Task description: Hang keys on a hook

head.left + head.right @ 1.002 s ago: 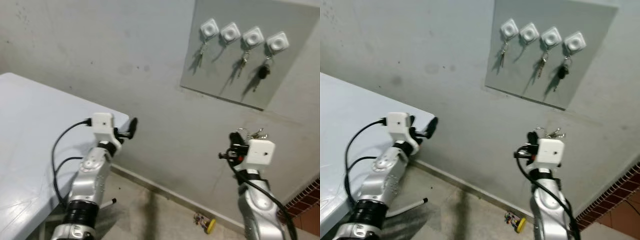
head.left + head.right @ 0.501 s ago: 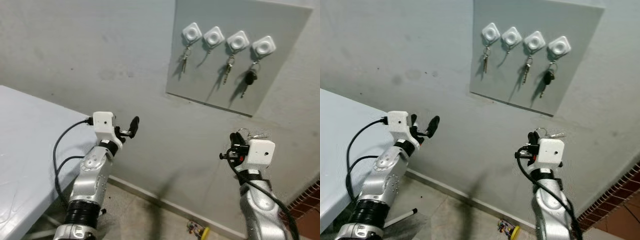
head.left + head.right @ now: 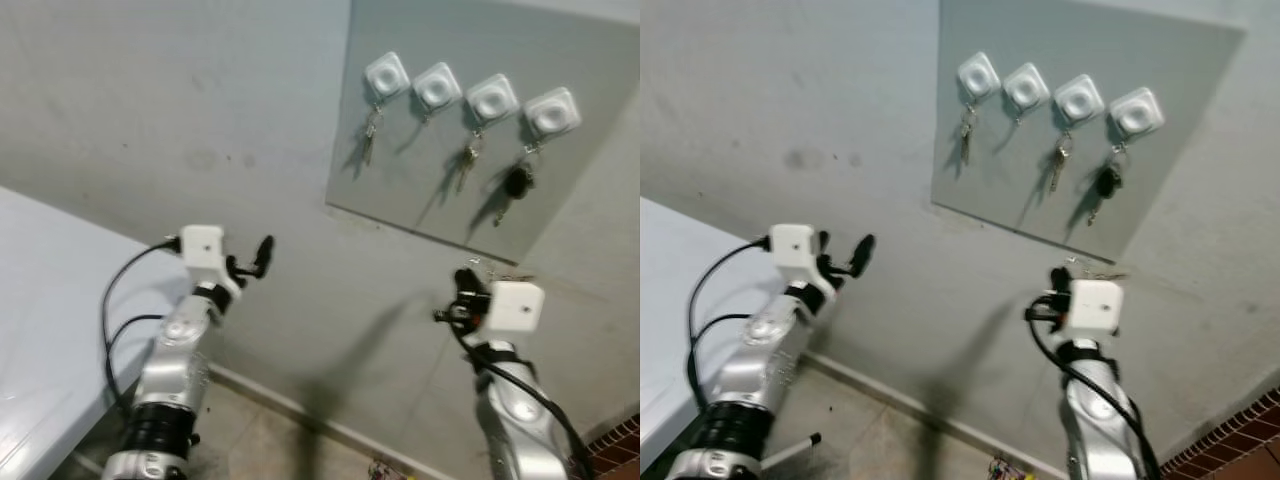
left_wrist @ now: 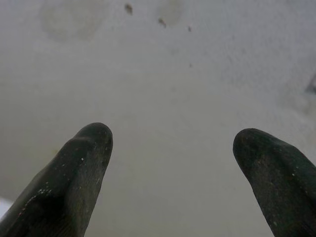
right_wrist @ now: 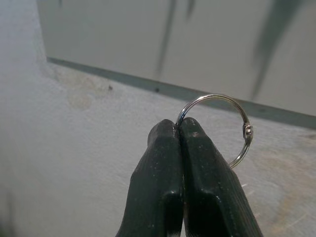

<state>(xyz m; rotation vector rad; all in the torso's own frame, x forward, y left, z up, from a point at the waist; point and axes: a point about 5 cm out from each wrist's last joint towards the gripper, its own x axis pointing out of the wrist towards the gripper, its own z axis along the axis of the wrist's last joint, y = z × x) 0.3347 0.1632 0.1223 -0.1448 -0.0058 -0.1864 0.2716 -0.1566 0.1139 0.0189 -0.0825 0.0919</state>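
- The right hand (image 5: 180, 129) is clenched tight on a silver key ring (image 5: 222, 128) — held up near the wall, just below the grey board (image 3: 460, 150).
- The board carries four white hooks (image 3: 387, 75), and all but the second from the left already have keys (image 3: 368, 135) hanging from them.
- The left hand (image 4: 170, 173) is spread wide, holding nothing, pointed at the bare wall (image 3: 180, 120) beside the white bench (image 3: 50, 290).
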